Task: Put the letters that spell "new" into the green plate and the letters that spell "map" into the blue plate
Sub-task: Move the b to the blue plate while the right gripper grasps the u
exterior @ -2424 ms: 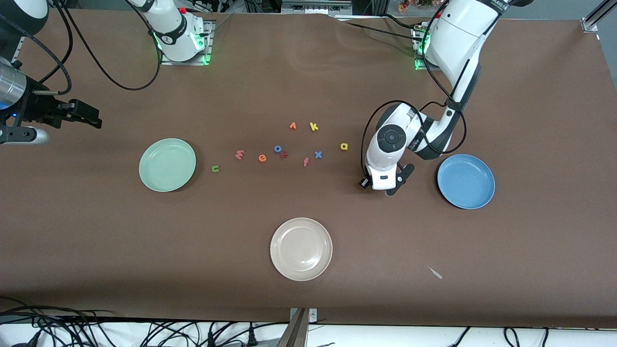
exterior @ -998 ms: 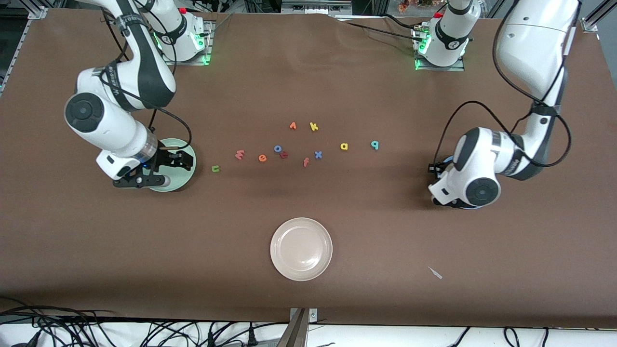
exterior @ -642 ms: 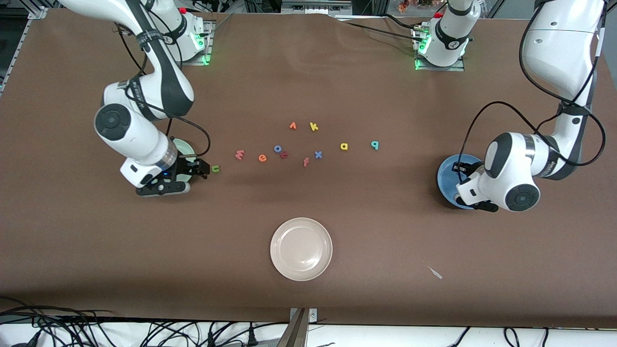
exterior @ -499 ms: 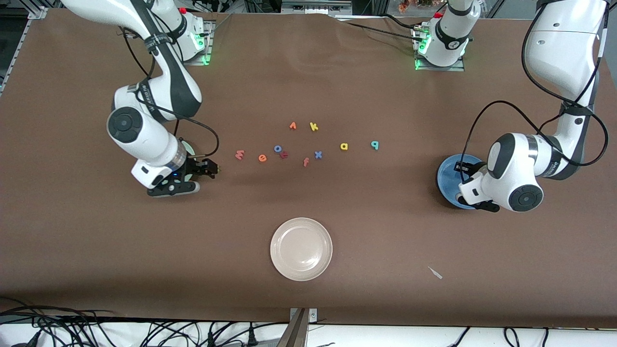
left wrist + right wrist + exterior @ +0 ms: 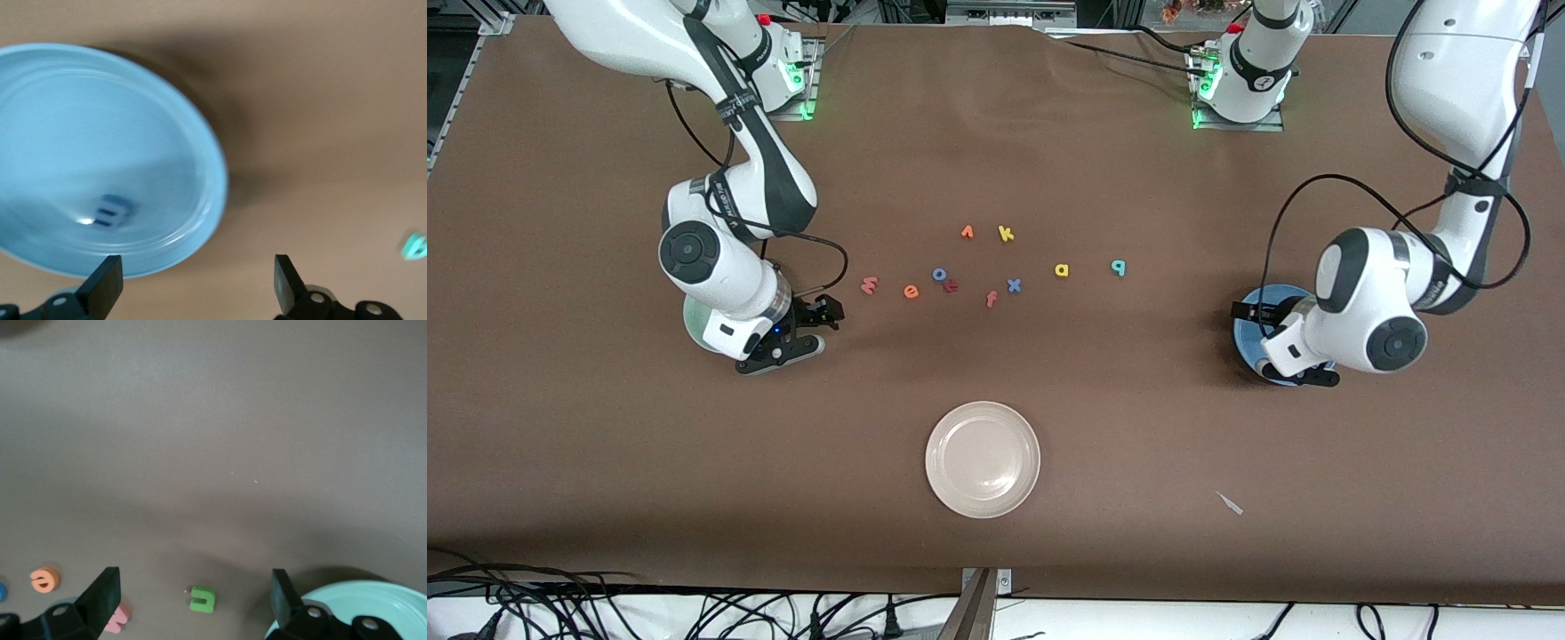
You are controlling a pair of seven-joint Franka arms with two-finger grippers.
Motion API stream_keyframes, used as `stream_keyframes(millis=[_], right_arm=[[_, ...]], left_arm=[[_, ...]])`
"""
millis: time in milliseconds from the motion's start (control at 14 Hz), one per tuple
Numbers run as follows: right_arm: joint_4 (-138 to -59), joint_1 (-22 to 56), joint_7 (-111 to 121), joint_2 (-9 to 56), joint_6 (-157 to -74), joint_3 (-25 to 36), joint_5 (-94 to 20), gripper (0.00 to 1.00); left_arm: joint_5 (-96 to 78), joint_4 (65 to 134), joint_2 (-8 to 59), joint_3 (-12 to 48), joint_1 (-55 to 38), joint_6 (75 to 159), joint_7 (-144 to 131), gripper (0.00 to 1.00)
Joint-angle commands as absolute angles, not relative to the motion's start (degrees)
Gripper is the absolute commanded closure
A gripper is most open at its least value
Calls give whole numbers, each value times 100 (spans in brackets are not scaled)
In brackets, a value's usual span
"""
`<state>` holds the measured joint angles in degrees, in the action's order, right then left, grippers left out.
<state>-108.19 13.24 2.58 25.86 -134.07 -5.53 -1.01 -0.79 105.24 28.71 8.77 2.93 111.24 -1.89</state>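
Bench (image 5: pixel 605 462) bare around the cream plate (image 5: pixel 983 459). Letters loosely scattered mid-bench. Teal p (image 5: pixel 1118 266) stands apart, open all round.

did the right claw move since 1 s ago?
Yes. The right claw has shifted off the green plate toward the table's middle, now over the green n.

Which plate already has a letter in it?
The blue plate, under the left gripper: a blue m lies inside. The green and cream-white plates show none.
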Motion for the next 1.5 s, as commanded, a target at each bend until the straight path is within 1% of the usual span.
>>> stream_keyframes(millis=[0,143,356,428,570,642,855,927,1069,1426], right_arm=[[-10845,1248,554,2768,-13535,-580,-141,0],[-10907,1231,598,2804,-13526,-580,-141,0],[-11065,1230,589,2812,-13535,-571,-141,0],[-11135,1230,589,2804,-13535,-571,-141,0],[-11232,1230,598,2804,-13544,-571,-141,0],[-11259,1230,598,2804,-13561,-571,-141,0],[-11460,1230,598,2804,-13781,-571,-132,0],[-11504,1230,598,2804,-13851,-571,-132,0],[-11514,1230,563,2812,-13878,-571,-132,1],[-11794,1239,527,2856,-14299,-571,-132,1]], left_arm=[[-220,11845,2023,1185,281,12222,-1139,0],[-220,12224,1864,1554,272,12724,-1886,0],[-141,12716,1854,2213,238,13664,-3099,0],[-123,12857,1854,2319,133,13902,-3320,0],[243,13007,1907,2347,-392,14263,-4048,0],[664,12999,2029,2347,-587,14317,-4530,0],[1537,12981,2267,2408,-729,14440,-5378,0],[1547,12981,2328,2408,-782,14467,-5379,3],[1556,12981,2408,2417,-800,14467,-5379,11],[1564,12929,2522,2417,-800,14467,-5291,42]])
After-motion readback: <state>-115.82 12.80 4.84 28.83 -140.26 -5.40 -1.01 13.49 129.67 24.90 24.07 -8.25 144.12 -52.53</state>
